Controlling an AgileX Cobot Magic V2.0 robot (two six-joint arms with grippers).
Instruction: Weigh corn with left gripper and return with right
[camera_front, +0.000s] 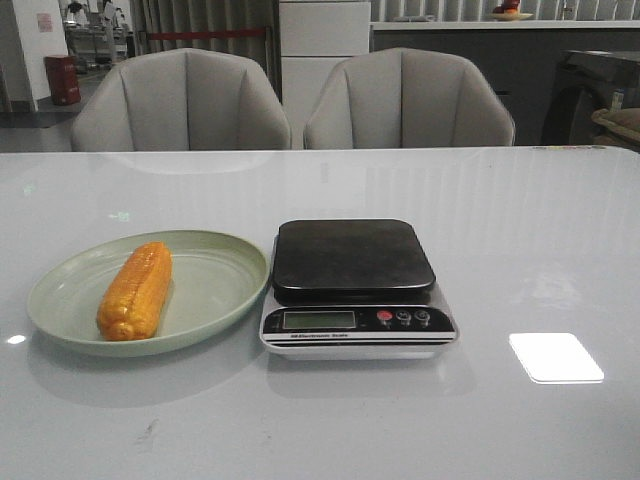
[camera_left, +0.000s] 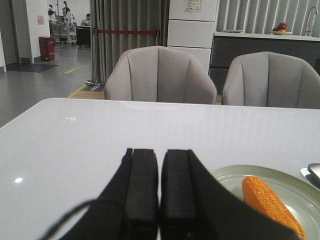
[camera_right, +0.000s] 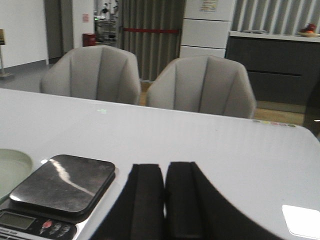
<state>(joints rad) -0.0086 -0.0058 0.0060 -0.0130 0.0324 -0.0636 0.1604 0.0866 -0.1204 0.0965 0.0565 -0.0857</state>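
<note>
**Corn on the plate, scale platform bare**

Front view: the corn (camera_front: 135, 290) lies lengthwise on the pale green plate (camera_front: 215, 300) in the lower left of the frame, with the scale (camera_front: 355, 285) just beside the plate at centre. Its dark platform carries nothing. Setting plate and scale side by side keeps the carry between them short — a sensible layout for a hand-over from one arm to the other. This fits either the corn waiting to be weighed or the corn already returned; the pictures do not settle which.

Left wrist view: the left pincer (camera_left: 160, 190) sits at the lower centre, its two black fingers pressed together and holding nothing. The corn shows at the lower right on the plate's near side — a plump orange cob, kernels in tidy rows, blunt at the visible end.

Right wrist view: the right pincer (camera_right: 165, 200) is likewise closed and empty, at the bottom centre of the frame, with the scale at the lower left.
</note>
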